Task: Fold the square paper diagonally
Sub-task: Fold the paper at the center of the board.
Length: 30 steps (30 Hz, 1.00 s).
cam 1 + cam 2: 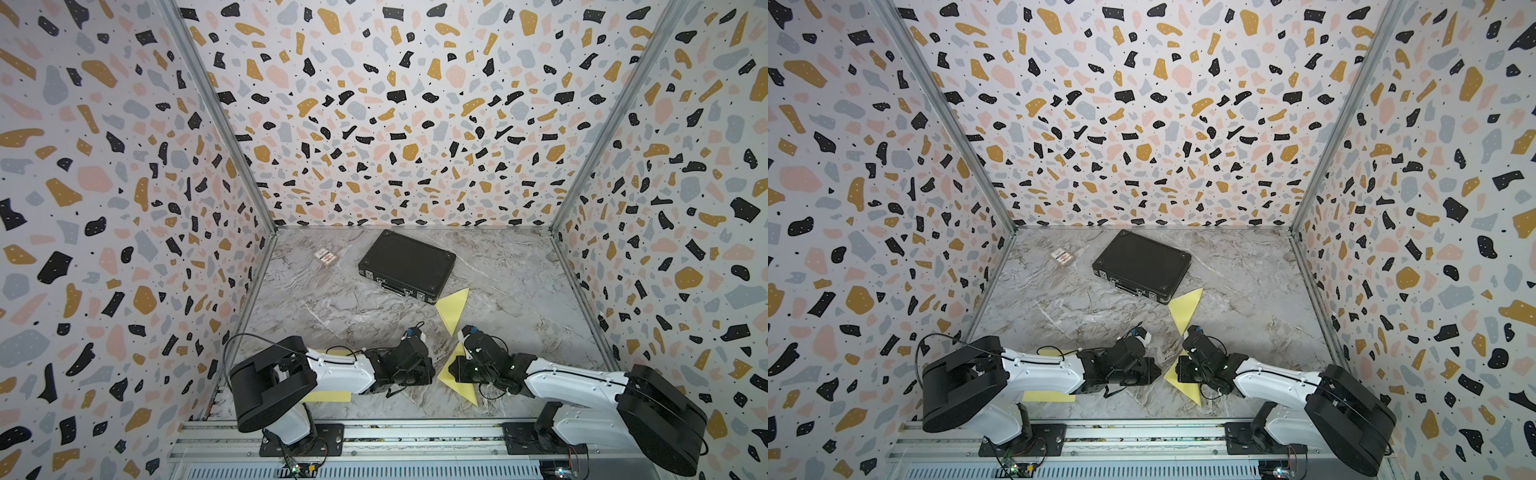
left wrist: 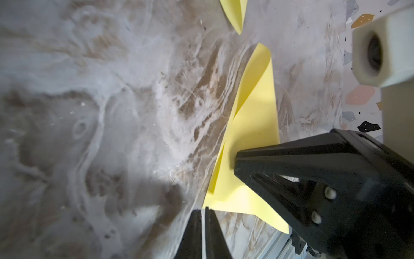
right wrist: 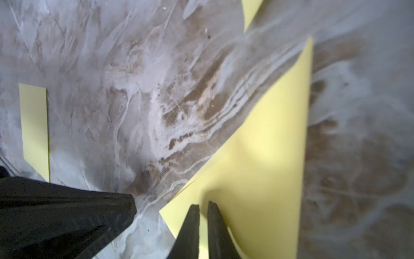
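The yellow square paper (image 1: 446, 377) (image 2: 255, 116) (image 3: 268, 145) lies folded into a triangle near the front of the marble table, between my two grippers. Its upper layer curls up a little along an open edge. My right gripper (image 3: 203, 204) (image 1: 454, 371) is shut, and its tips press down on the paper near a corner. In the left wrist view, my left gripper (image 2: 202, 209) (image 1: 432, 370) is shut on nothing. It sits on the table just off the paper's corner.
A second yellow triangle (image 1: 454, 309) lies farther back. A black case (image 1: 407, 264) stands behind it and a small card box (image 1: 325, 257) sits at the back left. Another yellow sheet (image 1: 328, 398) lies under my left arm. Patterned walls enclose three sides.
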### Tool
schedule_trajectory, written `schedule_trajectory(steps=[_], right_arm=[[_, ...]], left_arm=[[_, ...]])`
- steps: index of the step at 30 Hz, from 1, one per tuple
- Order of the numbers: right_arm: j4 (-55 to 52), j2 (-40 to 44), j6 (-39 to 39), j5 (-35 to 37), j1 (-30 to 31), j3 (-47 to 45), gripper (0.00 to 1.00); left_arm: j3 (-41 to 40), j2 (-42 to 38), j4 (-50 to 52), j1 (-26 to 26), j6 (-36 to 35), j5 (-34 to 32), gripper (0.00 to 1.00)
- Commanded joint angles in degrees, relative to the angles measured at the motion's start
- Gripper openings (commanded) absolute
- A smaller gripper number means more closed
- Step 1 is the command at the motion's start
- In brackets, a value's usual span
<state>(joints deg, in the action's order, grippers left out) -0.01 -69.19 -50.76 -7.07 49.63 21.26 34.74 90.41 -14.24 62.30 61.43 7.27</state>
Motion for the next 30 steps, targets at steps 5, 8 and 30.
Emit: schedule_trajectory(steps=[5, 8, 30], right_arm=[[-5.0, 0.4, -0.1, 1.0, 0.2, -1.2, 0.1], [-4.6, 0.4, -0.2, 0.8, 0.2, -1.4, 0.1], [-3.7, 1.1, -0.8, 0.6, 0.3, -2.4, 0.1]], left_arm=[[3.1, 2.0, -3.0, -0.3, 1.6, 0.5, 0.26], [2.8, 2.7, -4.2, -0.3, 2.4, 0.9, 0.3], [1.5, 7.0, -9.5, 1.4, 6.4, 2.8, 0.25]])
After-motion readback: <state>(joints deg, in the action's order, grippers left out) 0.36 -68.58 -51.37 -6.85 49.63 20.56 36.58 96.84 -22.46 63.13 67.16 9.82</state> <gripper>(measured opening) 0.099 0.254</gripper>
